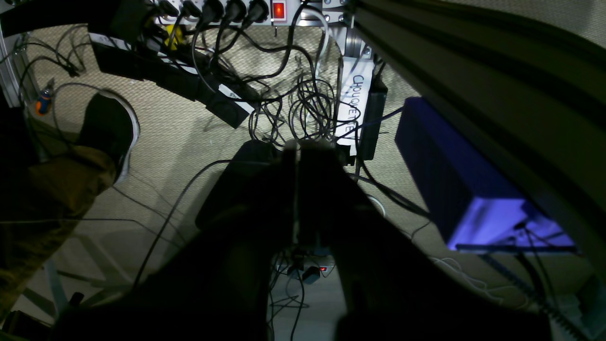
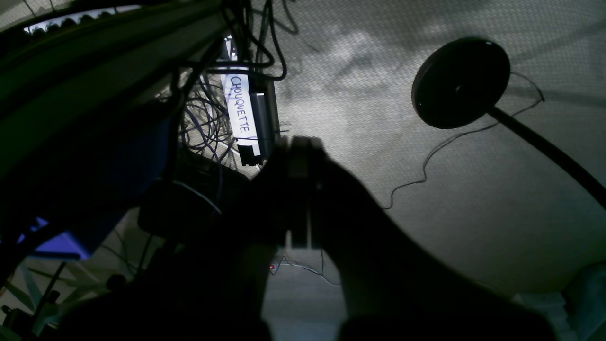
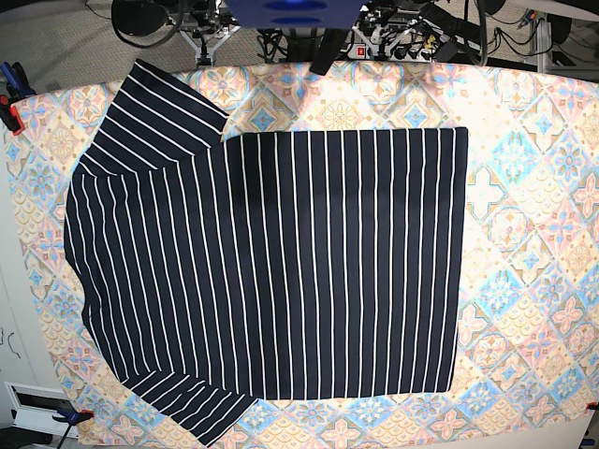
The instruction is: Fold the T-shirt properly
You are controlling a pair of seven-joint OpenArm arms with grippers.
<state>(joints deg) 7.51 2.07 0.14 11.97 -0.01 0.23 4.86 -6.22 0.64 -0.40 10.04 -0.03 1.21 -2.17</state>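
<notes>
The T-shirt (image 3: 281, 281), dark navy with thin white pinstripes, lies spread flat on the pastel patterned tablecloth (image 3: 524, 234) in the base view. Its sleeves point to the upper left and lower left, and its straight hem is on the right. Both grippers show at the top edge of the base view. In the left wrist view my left gripper (image 1: 297, 149) is shut and empty, hanging over the floor and cables behind the table. In the right wrist view my right gripper (image 2: 299, 144) is also shut and empty, over the floor. The shirt does not show in either wrist view.
Clamps (image 3: 9, 103) hold the cloth at the table's left edge. Behind the table are a blue box (image 1: 454, 189), power strips (image 1: 222, 12), tangled cables (image 1: 303, 109) and a round black stand base (image 2: 459, 83). A person's shoe (image 1: 106, 128) is on the floor.
</notes>
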